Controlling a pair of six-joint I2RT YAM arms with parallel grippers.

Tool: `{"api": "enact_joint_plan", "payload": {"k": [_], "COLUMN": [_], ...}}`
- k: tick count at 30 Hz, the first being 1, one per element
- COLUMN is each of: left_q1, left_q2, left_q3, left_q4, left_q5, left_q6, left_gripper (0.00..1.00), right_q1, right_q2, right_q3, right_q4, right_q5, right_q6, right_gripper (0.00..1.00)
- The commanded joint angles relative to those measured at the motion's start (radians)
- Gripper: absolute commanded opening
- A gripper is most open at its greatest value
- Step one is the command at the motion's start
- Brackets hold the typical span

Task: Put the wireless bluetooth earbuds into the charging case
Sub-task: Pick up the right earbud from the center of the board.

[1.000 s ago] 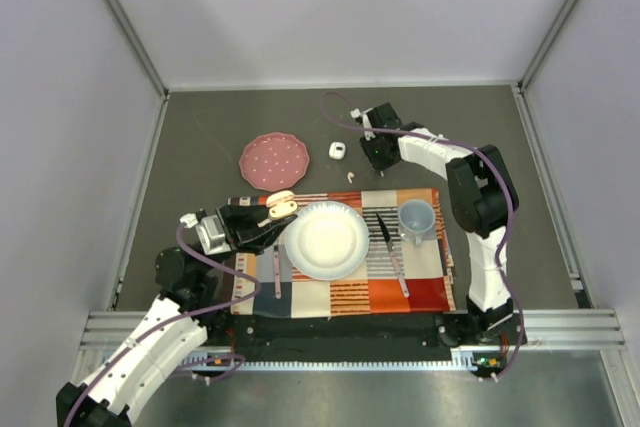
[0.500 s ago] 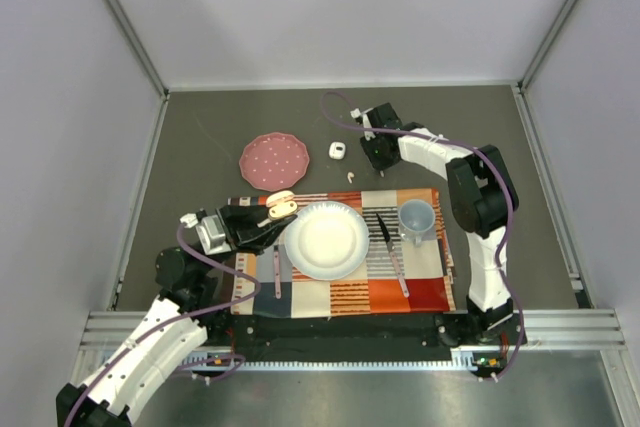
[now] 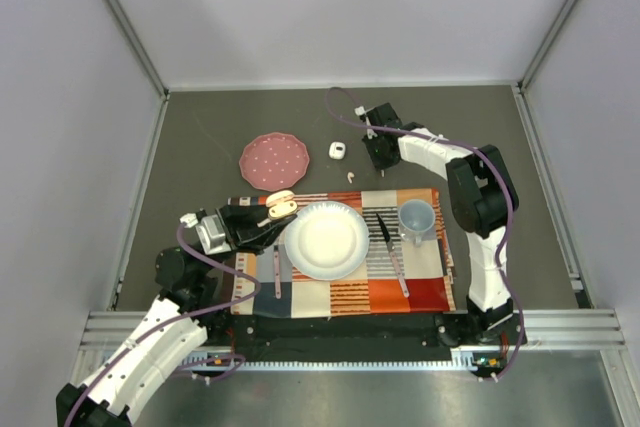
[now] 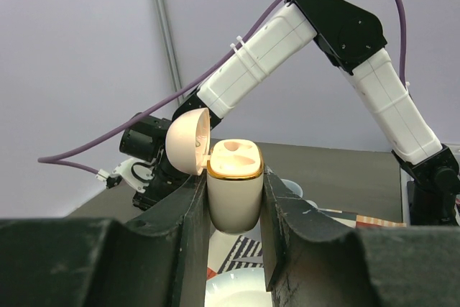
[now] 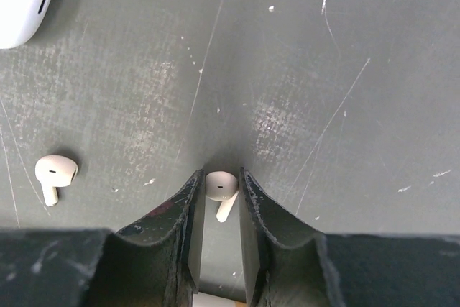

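Earbuds, top view: a stem tip pokes out from under the right gripper; one whole earbud (image 3: 350, 177) shows, lying on the table (image 3: 200, 137) just past the mat (image 3: 400, 287).
Right gripper, top view: (image 3: 370, 162) down at the table beside that earbud; its opening is hidden from here.
Case, top view: (image 3: 282, 205) held by the left gripper (image 3: 272, 215) over the mat, at the white plate's (image 3: 326, 242) left rim.
White case, top view: (image 3: 338, 150) on the table between the pink plate (image 3: 273, 160) and the right gripper.
Case, left wrist: upright, clamped between both fingers (image 4: 194, 206), lid (image 4: 188, 141) swung open leftward; its base shows between them.
Earbuds, right wrist: a second earbud (image 5: 221, 186) lies between the fingertips, its stem partly hidden; the first lies well apart to the left.
Right gripper, right wrist: narrow; whether the pads touch the earbud cannot be told.
White case, right wrist: cut off at the top-left corner.
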State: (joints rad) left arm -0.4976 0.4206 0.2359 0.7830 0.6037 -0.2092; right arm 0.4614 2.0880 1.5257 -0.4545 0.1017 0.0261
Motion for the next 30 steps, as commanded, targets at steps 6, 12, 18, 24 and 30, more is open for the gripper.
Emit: {"api": "enact_joint_plan", "payload": {"k": [6, 12, 18, 24, 30], "left_q1": [-0.001, -0.001, -0.001, -0.001, -0.001], "left_q2": [-0.017, -0.02, -0.019, -0.013, -0.005], "left_q3": [0.023, 0.023, 0.023, 0.026, 0.031], "left_q4": [0.004, 0.004, 0.005, 0.01, 0.013], "left_q5": [-0.022, -0.024, -0.025, -0.024, -0.021], "left_q6": [0.013, 0.013, 0.014, 0.014, 0.017], "left_gripper": [0.0, 0.0, 0.0, 0.0, 0.0], "right_q1": [-0.01, -0.009, -0.01, -0.012, -0.01], "right_q2": [-0.036, -0.048, -0.039, -0.045, -0.057], "right_q3": [0.013, 0.008, 0.005, 0.004, 0.001], "right_q4": [0.007, 0.005, 0.004, 0.004, 0.008], "right_q5": [0.036, 0.03, 0.039, 0.035, 0.029], "right_q6": [0.066, 0.048, 0.037, 0.044, 0.058], "right_gripper": [0.36, 0.36, 0.31, 0.27, 0.15]}}
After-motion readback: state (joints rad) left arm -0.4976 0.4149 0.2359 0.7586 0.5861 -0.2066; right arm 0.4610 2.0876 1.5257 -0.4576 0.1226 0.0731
